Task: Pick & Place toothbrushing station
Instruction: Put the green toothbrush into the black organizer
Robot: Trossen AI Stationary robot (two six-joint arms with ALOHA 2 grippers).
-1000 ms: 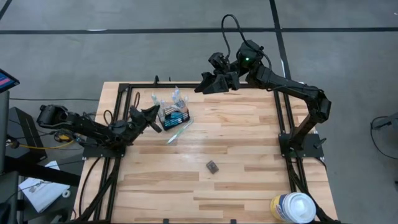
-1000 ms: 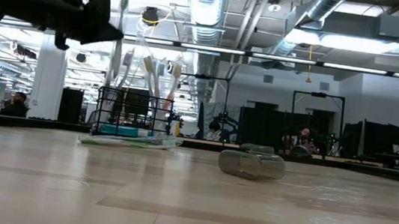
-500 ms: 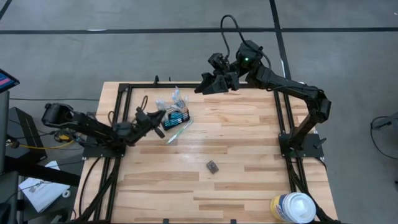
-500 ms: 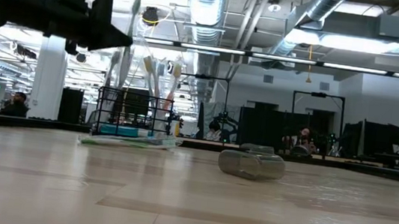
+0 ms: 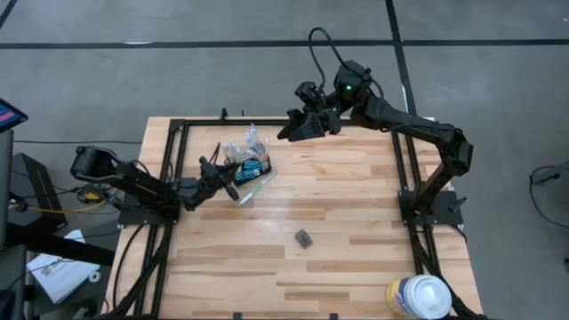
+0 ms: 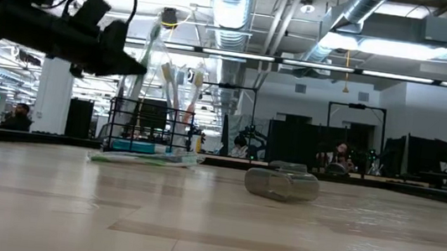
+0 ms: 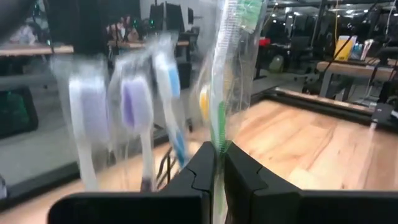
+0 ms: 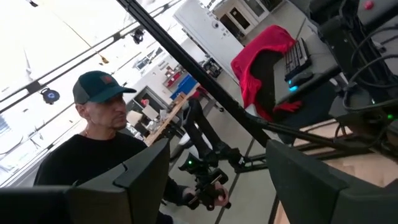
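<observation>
The black wire caddy [image 5: 250, 165] stands at the table's far left with toothbrushes upright in it [image 6: 149, 130]. A wrapped toothbrush [image 5: 253, 188] lies flat on the table just in front of the caddy. Just left of the caddy, my left gripper [image 5: 222, 170] is shut on another clear-wrapped toothbrush with a green handle [image 7: 225, 74] [image 6: 155, 40]. That toothbrush rises above the fingers. My right gripper [image 5: 298, 130] is raised over the table's far edge and is open, with nothing between its fingers [image 8: 217, 180]. My left gripper pinches the wrapped toothbrush's green handle [image 7: 218, 142] between its two fingers. The fingers lie level and come from the table's left, across the handle. The brush stands nearly upright above them, its top leaning toward the caddy. Its lower end is hidden behind the fingers.
A small dark grey block [image 5: 304, 236] sits near the table's middle. A large white round canister [image 5: 418, 297] stands at the near right corner. Black frame rails [image 5: 178, 133] run along the table's edges. A person [image 8: 99, 143] shows beyond the table in the right wrist view.
My left gripper has sunk a little and gone toward the caddy, staying shut on the wrapped toothbrush. The toothbrush has travelled with it and its top now leans more toward the caddy.
</observation>
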